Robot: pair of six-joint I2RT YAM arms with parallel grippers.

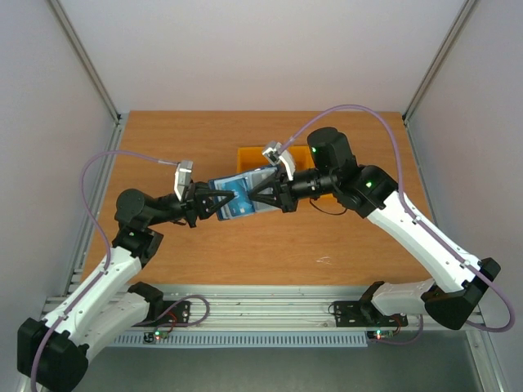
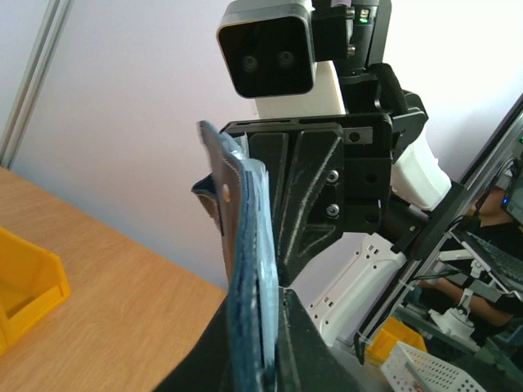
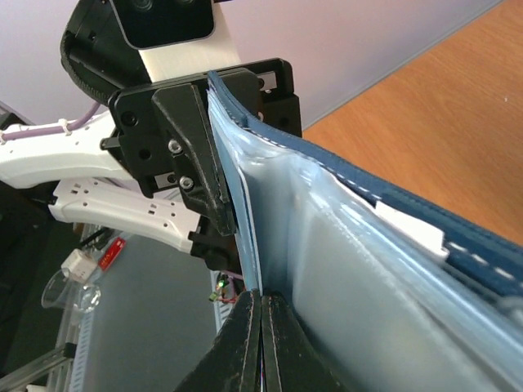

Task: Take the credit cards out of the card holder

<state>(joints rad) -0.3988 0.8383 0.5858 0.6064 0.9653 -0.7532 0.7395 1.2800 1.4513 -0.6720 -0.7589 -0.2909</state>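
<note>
Top external view: dark navy folding card holder hangs above the counter's middle, pinched at opposite edges by left fingers and right fingers; a hard pull could tear its clear sleeve or break one grip.

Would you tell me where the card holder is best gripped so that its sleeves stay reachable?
At its two opposite end edges, one arm from each side. The card holder is held opened flat, pale inside facing up. Its thin flaps fit edge-on between shut jaws, as the left gripper and right gripper show.
</note>
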